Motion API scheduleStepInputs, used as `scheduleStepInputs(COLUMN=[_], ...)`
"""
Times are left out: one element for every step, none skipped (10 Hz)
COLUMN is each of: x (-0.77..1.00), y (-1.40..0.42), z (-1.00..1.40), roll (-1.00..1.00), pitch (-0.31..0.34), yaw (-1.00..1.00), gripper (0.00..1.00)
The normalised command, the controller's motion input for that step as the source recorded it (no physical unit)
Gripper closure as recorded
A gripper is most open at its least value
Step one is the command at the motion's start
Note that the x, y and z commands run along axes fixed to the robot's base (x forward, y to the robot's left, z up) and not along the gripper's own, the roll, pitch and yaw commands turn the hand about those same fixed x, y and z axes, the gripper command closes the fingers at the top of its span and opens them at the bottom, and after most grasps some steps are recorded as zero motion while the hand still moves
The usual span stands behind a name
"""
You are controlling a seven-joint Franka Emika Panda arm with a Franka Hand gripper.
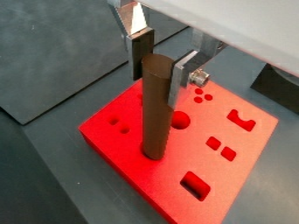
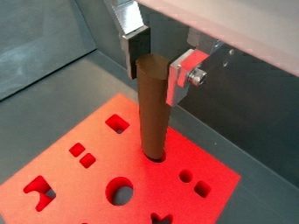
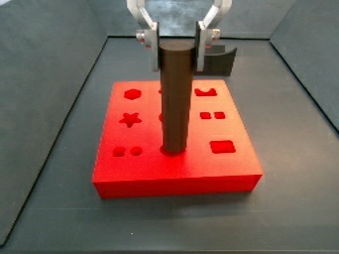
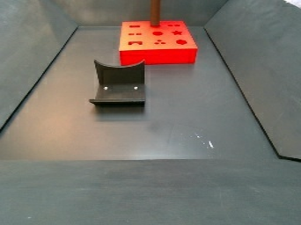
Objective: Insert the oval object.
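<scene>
In a wrist view, the claw stood above the flat red block with shaped cut-outs, its flat silver fingers set on either side of the top of the long dark-brown oval peg. The peg stood upright with its lower end just over a hole near the middle of one edge of the block; the pads were pressing on it.

In the other wrist picture, the claw again bracketed the peg's upper end, one dark-padded finger right against its side. The peg's foot was just over a hole in the red block (round and square openings lay around it).

In a side view, the peg stood upright over the middle hole of the block's front row, and the claw stood at its flat top with a finger on each side. The block rested on the dark grey surface.

In the far side view, the block lay at the back of the surface, with the peg held upright just over it; the claw was out of frame. The dark L-shaped fixture stood well apart from the block, nearer the camera.
</scene>
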Motion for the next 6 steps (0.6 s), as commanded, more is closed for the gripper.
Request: scheduleStepInputs(x=[0.0, 0.02, 0.01, 0.0, 0.0, 0.0], y=[0.0, -0.01, -0.01, -0.02, -0.04, -0.05], z=[-0.09, -0.1, -0.15, -0.18, -0.26, -0.29], roll=[0.01, 0.04, 0.07, 0.11, 0.14, 0.14], pitch=[0.0, 0.0, 0.0, 0.0, -0.011, -0.019], yaw=[0.0, 0.0, 0.0, 0.0, 0.0, 0.0], gripper=[1.0, 1.0, 1.0, 1.0, 1.0, 1.0])
